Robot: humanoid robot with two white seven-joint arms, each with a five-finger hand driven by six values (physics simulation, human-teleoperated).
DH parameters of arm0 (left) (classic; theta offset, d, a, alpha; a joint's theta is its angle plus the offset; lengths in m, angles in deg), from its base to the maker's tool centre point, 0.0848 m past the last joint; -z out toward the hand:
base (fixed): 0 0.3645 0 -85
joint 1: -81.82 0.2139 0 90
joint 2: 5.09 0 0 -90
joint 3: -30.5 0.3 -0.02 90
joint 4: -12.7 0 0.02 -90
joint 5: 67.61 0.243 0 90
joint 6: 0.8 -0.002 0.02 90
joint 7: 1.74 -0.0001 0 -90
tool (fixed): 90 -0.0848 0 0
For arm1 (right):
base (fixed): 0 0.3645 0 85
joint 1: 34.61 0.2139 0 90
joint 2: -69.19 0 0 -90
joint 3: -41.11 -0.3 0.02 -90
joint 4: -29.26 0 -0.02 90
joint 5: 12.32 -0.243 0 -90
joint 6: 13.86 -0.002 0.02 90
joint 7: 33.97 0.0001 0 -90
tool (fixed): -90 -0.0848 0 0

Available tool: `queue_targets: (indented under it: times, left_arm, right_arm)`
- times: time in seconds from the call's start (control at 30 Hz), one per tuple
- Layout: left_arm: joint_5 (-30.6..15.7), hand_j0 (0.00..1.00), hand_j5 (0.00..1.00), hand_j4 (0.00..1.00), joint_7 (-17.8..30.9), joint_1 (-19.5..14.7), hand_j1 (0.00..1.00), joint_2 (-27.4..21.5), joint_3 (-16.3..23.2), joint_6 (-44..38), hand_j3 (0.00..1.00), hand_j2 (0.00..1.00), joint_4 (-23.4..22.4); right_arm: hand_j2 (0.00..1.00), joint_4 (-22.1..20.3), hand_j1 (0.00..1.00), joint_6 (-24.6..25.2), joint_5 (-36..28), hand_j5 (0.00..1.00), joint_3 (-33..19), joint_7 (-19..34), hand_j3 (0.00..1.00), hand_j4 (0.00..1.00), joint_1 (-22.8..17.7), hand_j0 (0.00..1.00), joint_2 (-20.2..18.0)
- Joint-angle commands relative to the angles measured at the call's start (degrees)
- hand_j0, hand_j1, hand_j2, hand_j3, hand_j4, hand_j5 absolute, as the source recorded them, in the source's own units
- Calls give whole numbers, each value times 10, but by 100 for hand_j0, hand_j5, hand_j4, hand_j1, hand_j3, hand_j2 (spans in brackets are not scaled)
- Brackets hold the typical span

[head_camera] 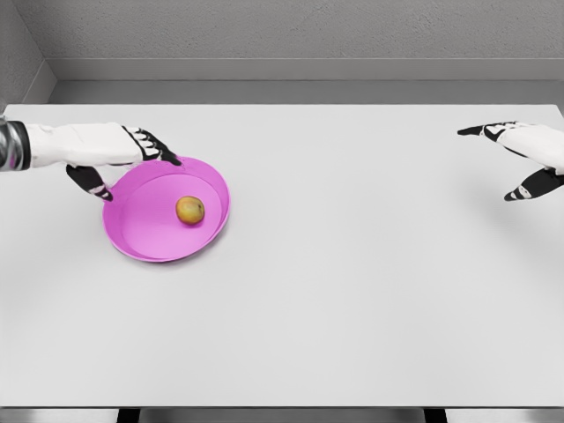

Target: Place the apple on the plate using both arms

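Note:
A yellow-orange apple (189,210) lies inside the pink plate (150,233), a little right of its middle. The plate sits on the left part of the white table. My left hand (141,180) reaches in from the left edge and hovers at the plate's upper-left rim. Its fingers are spread over the rim and its thumb is beside the left edge, open and holding nothing. My right hand (486,165) is far off at the right edge of the table, also open, with fingers and thumb apart and nothing between them.
The white table (352,282) spans the whole view, with a grey wall behind its far edge. The table's front edge runs along the bottom of the picture.

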Motion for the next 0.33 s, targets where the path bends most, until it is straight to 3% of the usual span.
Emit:
queue_targets:
  times: [0.0,0.3]
  left_arm:
    - [-19,100,100,100,0,0,100,-16,-23,-2,100,100,-5]
    - [-20,100,100,100,0,5,100,-22,-24,-2,100,100,-4]
  right_arm:
    - [100,0,100,0,-2,100,0,0,100,100,0,100,-1]
    - [100,4,100,0,-2,100,-1,0,100,100,-3,100,-1]
